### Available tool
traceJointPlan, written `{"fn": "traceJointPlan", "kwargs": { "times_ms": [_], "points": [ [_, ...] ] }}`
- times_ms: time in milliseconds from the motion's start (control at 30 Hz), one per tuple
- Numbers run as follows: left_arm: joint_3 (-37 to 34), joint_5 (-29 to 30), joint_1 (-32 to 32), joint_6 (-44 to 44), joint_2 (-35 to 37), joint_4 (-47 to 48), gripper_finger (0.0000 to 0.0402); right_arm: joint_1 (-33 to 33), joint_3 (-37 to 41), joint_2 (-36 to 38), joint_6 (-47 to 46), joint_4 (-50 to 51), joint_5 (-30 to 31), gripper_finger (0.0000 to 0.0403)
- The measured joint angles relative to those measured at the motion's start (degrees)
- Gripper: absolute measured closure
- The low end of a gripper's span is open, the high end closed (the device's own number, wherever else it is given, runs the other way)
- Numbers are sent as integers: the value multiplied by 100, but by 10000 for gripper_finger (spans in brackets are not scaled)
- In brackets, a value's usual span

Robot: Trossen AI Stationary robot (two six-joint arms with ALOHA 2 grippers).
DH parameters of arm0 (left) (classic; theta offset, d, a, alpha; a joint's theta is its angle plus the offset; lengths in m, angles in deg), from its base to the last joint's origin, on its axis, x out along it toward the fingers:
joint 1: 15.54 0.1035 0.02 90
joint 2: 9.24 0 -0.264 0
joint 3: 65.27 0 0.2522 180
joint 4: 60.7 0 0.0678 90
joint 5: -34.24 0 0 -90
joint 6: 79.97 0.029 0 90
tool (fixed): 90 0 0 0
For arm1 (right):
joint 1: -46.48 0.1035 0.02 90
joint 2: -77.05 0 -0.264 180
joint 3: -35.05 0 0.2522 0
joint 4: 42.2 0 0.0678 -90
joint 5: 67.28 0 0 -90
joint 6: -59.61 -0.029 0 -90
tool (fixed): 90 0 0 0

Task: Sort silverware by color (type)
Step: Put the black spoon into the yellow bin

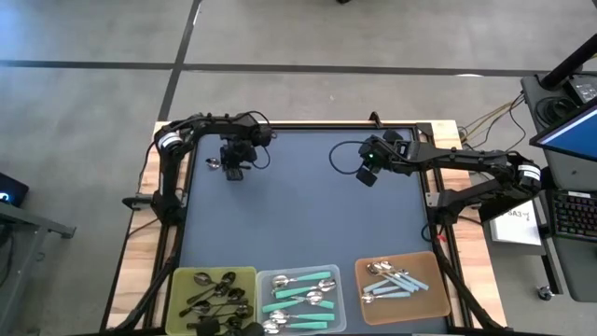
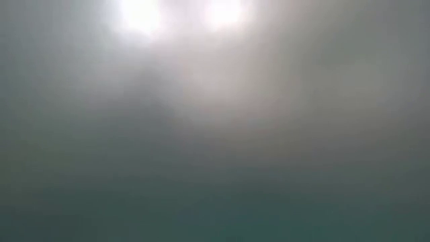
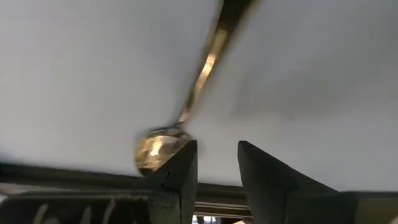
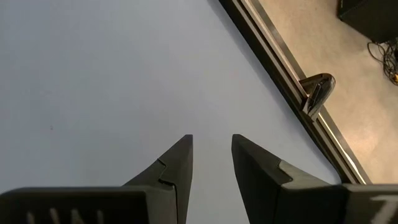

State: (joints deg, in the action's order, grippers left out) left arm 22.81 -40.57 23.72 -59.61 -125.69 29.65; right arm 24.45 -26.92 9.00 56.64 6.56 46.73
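While three trays line the near edge of the bench (image 1: 298,215), most of the silverware already lies in them: dark all-metal spoons (image 1: 216,291) in the green tray (image 1: 179,280), teal-handled spoons (image 1: 300,297) in the clear middle tray (image 1: 340,301), and light-blue-handled spoons (image 1: 392,281) in the brown tray (image 1: 437,278). Each tray holds only its own kind, the spoons heaped loosely and overlapping.

Farther back, the dark mat is bare across its middle. Toward the far right, the right pincer (image 1: 367,175) hovers over the mat with its fingers (image 4: 180,163) parted by a narrow gap and holding nothing; a small metal clip (image 4: 317,93) sits on the frame rail beyond it.

At the far left corner, the left pincer (image 1: 233,171) is low over the mat, its fingers (image 3: 180,171) slightly apart and empty. One thin metal spoon (image 3: 163,147) lies on the mat just beside it, the bowl close against one fingertip and the handle running away from the pincer. From above, that spoon's bowl (image 1: 214,164) shows just left of the pincer, near the bench's edge.

The low view is washed out and shows nothing usable.
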Motion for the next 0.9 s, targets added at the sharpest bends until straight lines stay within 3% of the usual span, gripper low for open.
{"fn": "traceJointPlan", "kwargs": {
  "times_ms": [467, 667, 900],
  "points": [
    [0, 898, 53, -238, 776, -1139, 304, 1, 0, 0, -2, 0, 0, 300],
    [-66, 279, -66, -462, 1201, -453, 304, 1, 0, 0, -1, 1, 2, 300],
    [-563, 252, 12, -334, 1349, -1045, 304, 1, 0, 0, -2, 1, 0, 300]
  ]
}}
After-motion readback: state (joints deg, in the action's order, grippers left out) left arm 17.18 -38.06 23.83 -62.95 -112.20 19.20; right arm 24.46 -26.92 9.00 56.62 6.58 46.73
